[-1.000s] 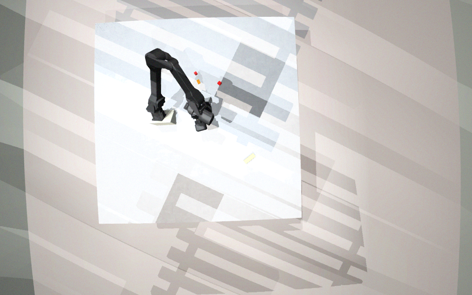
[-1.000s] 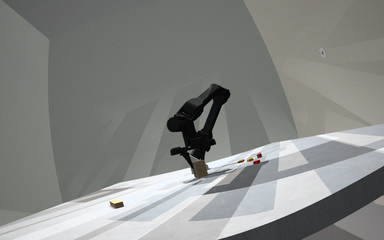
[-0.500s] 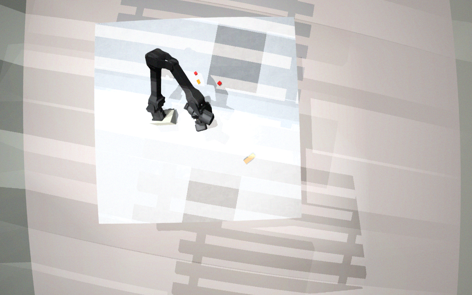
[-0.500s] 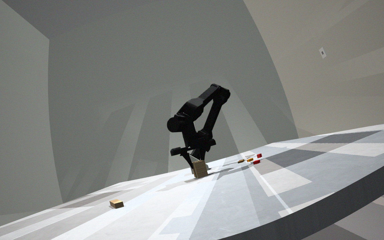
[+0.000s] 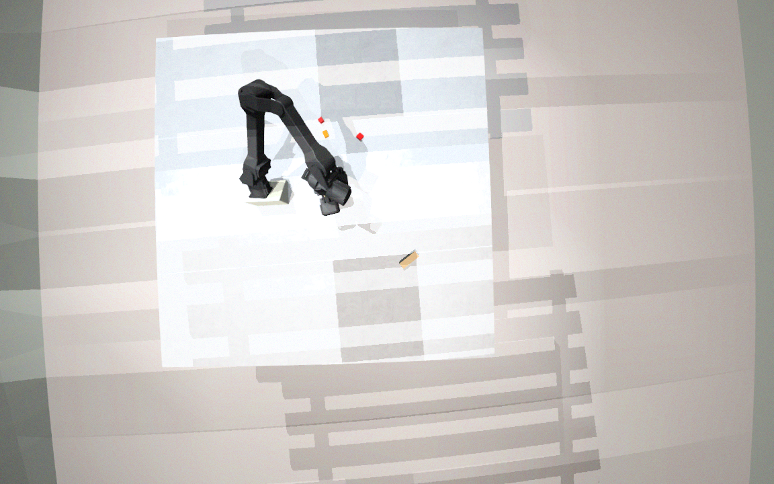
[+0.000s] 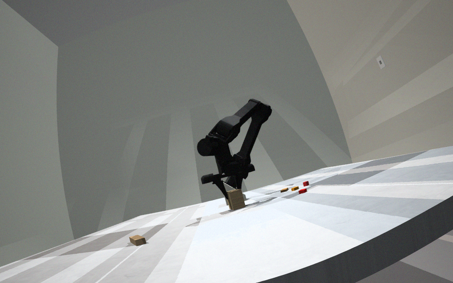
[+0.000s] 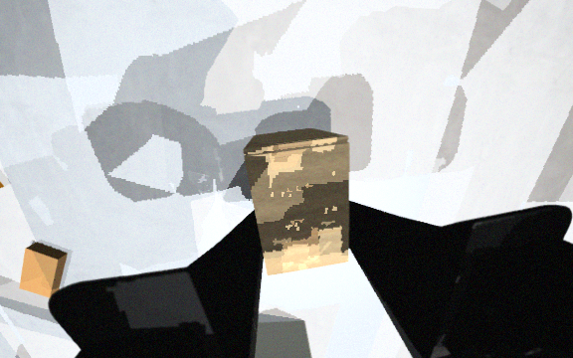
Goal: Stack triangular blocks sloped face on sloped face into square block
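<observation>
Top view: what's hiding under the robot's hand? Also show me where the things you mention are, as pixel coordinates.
From above, you can't tell; it's covered. The other views show a tan wooden block [image 6: 236, 199] [image 7: 303, 204] in the jaws. Its underside is hidden.

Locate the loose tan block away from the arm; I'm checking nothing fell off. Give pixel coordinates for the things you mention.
The loose tan block [image 5: 409, 259] [image 6: 137, 240] sits on the table, lower right of the arm from above, left foreground in the exterior view.

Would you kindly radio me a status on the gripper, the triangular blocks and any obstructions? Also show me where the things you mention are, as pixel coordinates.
Gripper [image 6: 232, 193] [image 7: 296, 209] shut on upper triangular block [image 7: 303, 199]; lower block [image 7: 298, 134] close against it, seating unconfirmed; no obstruction seen at the blocks.
</observation>
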`<state>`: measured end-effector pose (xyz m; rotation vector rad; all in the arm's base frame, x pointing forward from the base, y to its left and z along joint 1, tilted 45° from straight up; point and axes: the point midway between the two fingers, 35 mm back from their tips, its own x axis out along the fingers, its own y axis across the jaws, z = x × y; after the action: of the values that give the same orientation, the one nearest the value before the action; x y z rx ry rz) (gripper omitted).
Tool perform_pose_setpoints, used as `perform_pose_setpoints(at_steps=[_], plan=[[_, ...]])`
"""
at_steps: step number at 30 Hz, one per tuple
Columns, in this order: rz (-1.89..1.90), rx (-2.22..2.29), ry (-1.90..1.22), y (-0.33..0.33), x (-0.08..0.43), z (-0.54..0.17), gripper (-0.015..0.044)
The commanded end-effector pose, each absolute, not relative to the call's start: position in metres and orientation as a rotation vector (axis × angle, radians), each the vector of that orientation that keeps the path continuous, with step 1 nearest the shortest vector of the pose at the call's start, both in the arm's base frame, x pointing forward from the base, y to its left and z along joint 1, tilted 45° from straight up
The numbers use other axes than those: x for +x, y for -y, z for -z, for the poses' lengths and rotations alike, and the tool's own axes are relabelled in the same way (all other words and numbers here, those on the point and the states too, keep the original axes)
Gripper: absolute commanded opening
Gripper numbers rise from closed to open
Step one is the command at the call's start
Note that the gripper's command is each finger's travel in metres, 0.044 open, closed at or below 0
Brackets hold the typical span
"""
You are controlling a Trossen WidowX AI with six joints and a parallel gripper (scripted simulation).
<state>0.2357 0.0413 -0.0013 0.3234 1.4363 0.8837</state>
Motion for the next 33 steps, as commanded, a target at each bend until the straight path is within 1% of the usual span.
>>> perform_pose_setpoints(at_steps=[1, 15, 31, 32, 33], plan=[[-0.882, 0.328, -1.433, -0.0421, 0.2364, 0.0015, 0.0], [-0.882, 0.328, -1.433, -0.0423, 0.2364, 0.0017, 0.0], [-0.883, 0.324, -1.437, -0.0421, 0.2357, 0.0019, 0.042], [-0.883, 0.324, -1.437, -0.0421, 0.2357, 0.0019, 0.044], [-0.883, 0.324, -1.437, -0.0421, 0.2357, 0.0019, 0.044]])
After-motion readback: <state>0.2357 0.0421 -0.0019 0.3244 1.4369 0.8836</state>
